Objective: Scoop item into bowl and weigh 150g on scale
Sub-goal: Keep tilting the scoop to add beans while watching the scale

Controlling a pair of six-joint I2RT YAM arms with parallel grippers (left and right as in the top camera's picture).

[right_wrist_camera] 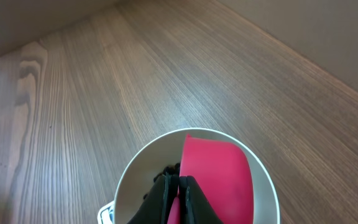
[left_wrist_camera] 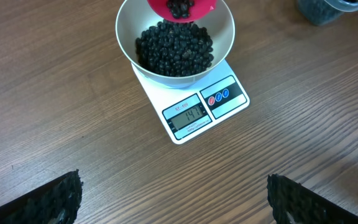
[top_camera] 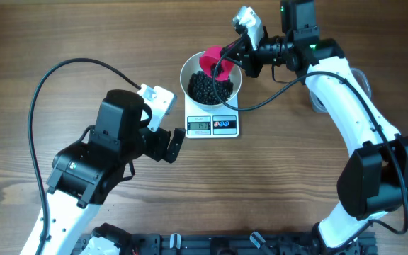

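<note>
Idleness suits the left hand (top_camera: 177, 144) for now: it hangs over the tabletop (top_camera: 62, 35) toward the near left, fingers spread fully and gripping nothing, pointed at the kitchen scale (top_camera: 213, 125). It is best held clear of the platform so it cannot nudge the reading.

The scale sits mid-tabletop toward the far edge, its display (left_wrist_camera: 187, 114) on the near side. The digits are small, but seem to show a little under the target. On it stands the white bowl (left_wrist_camera: 225, 37), well filled with black pellets (left_wrist_camera: 173, 50).

Over the bowl's far rim tips the pink scoop (right_wrist_camera: 219, 180), a few pellets left in it, with the right hand (right_wrist_camera: 178, 183) clamped tight on its handle.

So little appears to be missing that the pour should likely become a trickle: a slight tilt, a few pellets at a time, then a pause while the display settles. The scoop should not rest on the rim, since any pressing would falsify the weight. The clear tub (left_wrist_camera: 328, 9) lies beyond, at the far right.
</note>
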